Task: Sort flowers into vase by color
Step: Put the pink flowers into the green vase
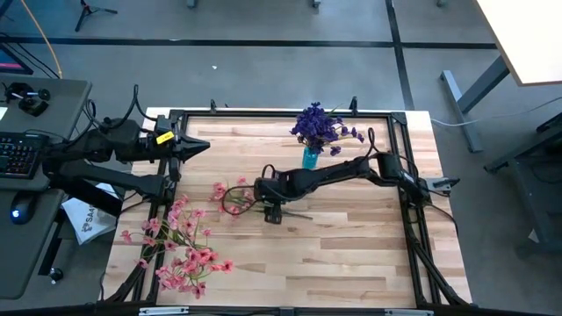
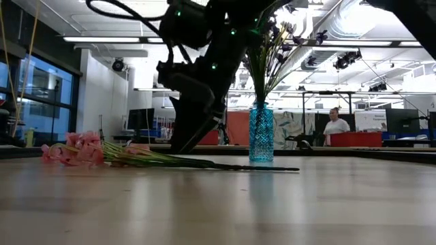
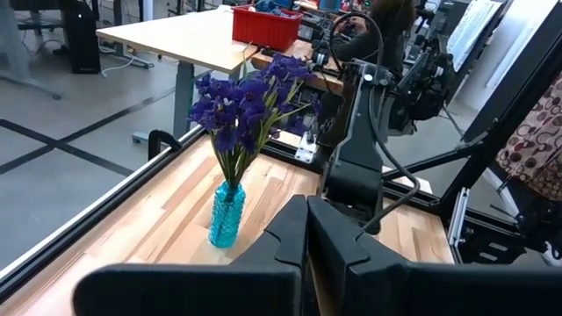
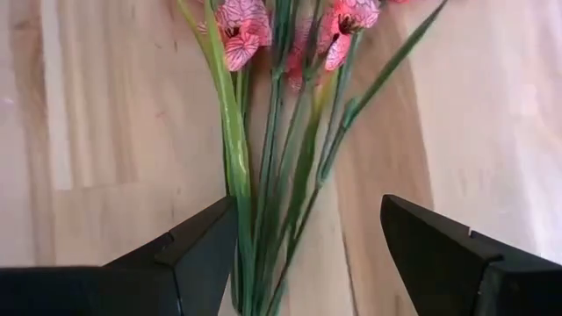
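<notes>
Table (image 1: pixel 351 254): light wood planks, dark frame rail round the edge.

Nearest the front edge, on the left side of the table: a loose heap of pink flowers (image 1: pixel 180 250), lying flat, stems crossing one another, partly over the left frame rail and well apart from either gripper.

Mid-table: one pink sprig (image 1: pixel 230 197) lies flat by itself, blossoms toward the left, thin green stem running right. In the low view it lies along the surface (image 2: pixel 136 156), its stem tip reaching past the vase base.

Right gripper (image 1: pixel 263 208) is down low over this sprig, arm stretched in from the right side. Wrist view: fingers (image 4: pixel 198 250) spread wide, a bundle of green stems and leaves (image 4: pixel 272 175) lying in the gap between them, nearer one finger. Nothing clamped; stems rest on the wood. Whether that finger already touches a leaf is hard to judge from this angle, probably just beside it.

Farther back, near the far edge, centre-right: blue glass vase (image 1: pixel 311 158), upright, holding the purple flowers (image 1: pixel 320 127). Left wrist view confirms the stems standing in the vase (image 3: pixel 226 215) and blossoms fanned out above (image 3: pixel 246 96).

Left gripper (image 1: pixel 200 146) waits at the far left corner, above the table, fingers pressed together, holding nothing.
</notes>
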`<state>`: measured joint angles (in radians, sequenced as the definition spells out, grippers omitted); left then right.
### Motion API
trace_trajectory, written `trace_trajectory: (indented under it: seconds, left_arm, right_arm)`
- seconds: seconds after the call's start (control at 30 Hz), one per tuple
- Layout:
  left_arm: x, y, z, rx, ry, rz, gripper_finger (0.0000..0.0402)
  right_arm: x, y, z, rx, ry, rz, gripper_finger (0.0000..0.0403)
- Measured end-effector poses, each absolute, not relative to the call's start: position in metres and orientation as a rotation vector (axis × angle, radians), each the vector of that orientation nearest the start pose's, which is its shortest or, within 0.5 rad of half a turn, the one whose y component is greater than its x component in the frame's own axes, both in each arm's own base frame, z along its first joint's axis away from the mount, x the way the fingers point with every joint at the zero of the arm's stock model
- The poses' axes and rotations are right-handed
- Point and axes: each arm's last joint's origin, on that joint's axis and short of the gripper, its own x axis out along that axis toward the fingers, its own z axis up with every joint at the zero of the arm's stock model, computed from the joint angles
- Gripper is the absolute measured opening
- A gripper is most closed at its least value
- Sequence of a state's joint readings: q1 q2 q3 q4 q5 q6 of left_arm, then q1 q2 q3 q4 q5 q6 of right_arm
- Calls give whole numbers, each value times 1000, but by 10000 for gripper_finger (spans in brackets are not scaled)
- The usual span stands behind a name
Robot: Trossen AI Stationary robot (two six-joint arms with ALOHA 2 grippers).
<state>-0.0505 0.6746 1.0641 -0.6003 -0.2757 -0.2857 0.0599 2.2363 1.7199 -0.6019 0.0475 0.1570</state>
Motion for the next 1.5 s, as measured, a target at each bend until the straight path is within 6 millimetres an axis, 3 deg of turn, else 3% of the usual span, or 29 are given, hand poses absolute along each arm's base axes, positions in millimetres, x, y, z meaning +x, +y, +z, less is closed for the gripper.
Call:
trace_trajectory:
  seconds: [0.13,0.33,0.47,0.63,0.73,0.8,0.9,0.93,1.17,1.3,1.4,1.5]
  left_arm:
    - [111,2,397,-249,174,253,0]
    - [111,2,397,-248,174,253,0]
    - [111,2,397,-248,174,253,0]
    - [111,2,397,-248,174,254,0]
    - [112,2,398,-242,160,251,0]
    - [112,2,401,-221,131,244,0]
    - [113,2,409,-167,57,232,0]
    - [113,2,413,-148,27,229,0]
    - [109,2,430,-32,-136,225,0]
    - [105,3,432,-16,-161,226,0]
    - [104,3,433,-16,-165,226,0]
    - [101,3,433,-17,-172,226,0]
  right_arm:
    - [469,24,152,135,1118,-10,275]
    - [475,35,139,121,1092,10,275]
    - [476,40,126,128,1118,-67,275]
    - [477,47,124,119,1101,-108,270]
    - [474,50,123,86,1119,-114,229]
    - [474,52,123,86,1129,-101,168]
    - [470,49,134,136,1145,-32,47]
    - [467,46,140,152,1153,-10,25]
    - [445,24,218,125,1081,6,6]
    - [433,17,243,111,1054,2,4]
    - [426,22,253,106,1054,20,4]
    - [412,32,238,108,1087,53,3]
